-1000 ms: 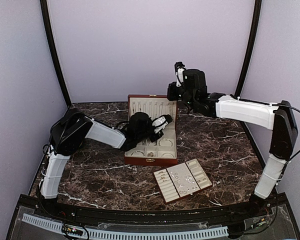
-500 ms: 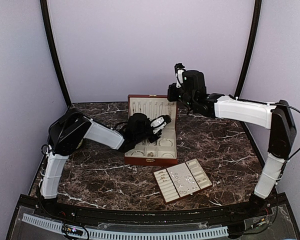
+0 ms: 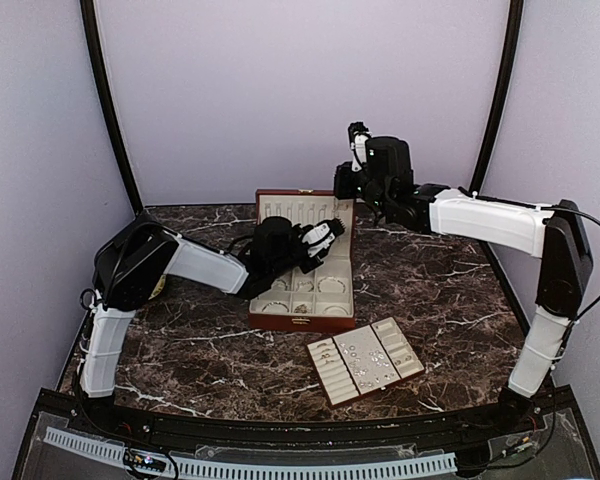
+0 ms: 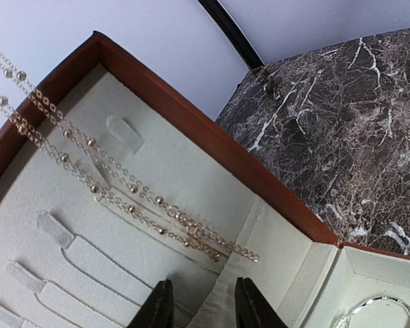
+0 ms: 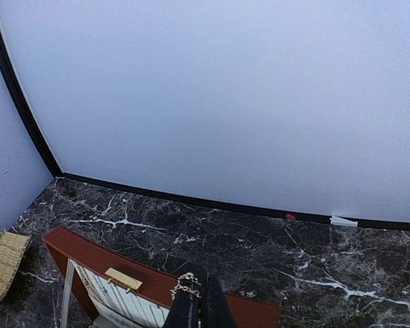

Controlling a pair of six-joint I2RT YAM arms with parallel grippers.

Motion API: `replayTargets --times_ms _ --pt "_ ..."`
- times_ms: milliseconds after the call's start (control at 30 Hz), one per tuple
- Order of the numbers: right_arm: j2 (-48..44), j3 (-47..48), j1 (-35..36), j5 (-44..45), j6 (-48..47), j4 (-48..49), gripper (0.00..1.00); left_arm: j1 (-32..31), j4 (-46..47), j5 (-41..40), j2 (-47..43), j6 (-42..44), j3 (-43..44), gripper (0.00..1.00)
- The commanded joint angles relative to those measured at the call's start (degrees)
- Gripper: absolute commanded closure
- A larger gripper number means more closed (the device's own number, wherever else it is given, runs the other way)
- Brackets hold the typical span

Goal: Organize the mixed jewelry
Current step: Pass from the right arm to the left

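A beaded gold chain (image 4: 123, 184) hangs slantwise down the cream lining of the upright lid of the red-brown wooden box (image 3: 303, 322). Its lower end (image 4: 249, 256) lies loose just above my left gripper (image 4: 203, 290), which is open inside the box with nothing between its fingers. My right gripper (image 5: 200, 281) hovers over the lid's top edge (image 5: 116, 263), shut on the chain's upper links (image 5: 188, 285). In the top view the left gripper (image 3: 330, 232) is by the lid and the right gripper (image 3: 348, 186) above its right corner. Tiny silvery mixed jewelry (image 3: 365, 355) lies on the cream slotted tray (image 3: 416, 365).
The box's front compartments hold rings and bracelets (image 3: 328, 286); a silver bangle (image 4: 379, 305) shows at the left wrist view's lower right. Thin silver chains (image 4: 89, 273) hang on the lid lining. A brass clasp (image 5: 123, 279) sits on the lid. A woven straw piece (image 5: 3, 256) lies far left.
My left gripper has opened and let go of the chain's lower end, drawing slightly up and back. The right gripper stays put, still shut on the chain.
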Motion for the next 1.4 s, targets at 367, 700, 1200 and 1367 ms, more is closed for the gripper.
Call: replayTargets --times_ms 367,700,1200,1367 --pt "-1.8 1.7 -0.4 -0.6 -0.4 3.0 1.00 0.2 -1.6 1.0 2.6 2.2 4.3 0.67" --pt "-2.6 1.7 -0.4 -0.5 -0.2 3.5 1.00 0.2 -1.7 -1.6 4.6 2.5 4.2 0.71" --pt "-2.1 3.3 -0.4 -0.8 -0.7 4.2 1.00 0.2 -0.6 -3.3 4.7 1.7 3.1 1.00" --pt "-1.4 2.6 -0.4 -0.5 -0.9 4.5 1.00 0.1 -0.5 -3.0 4.4 1.2 2.7 1.00"
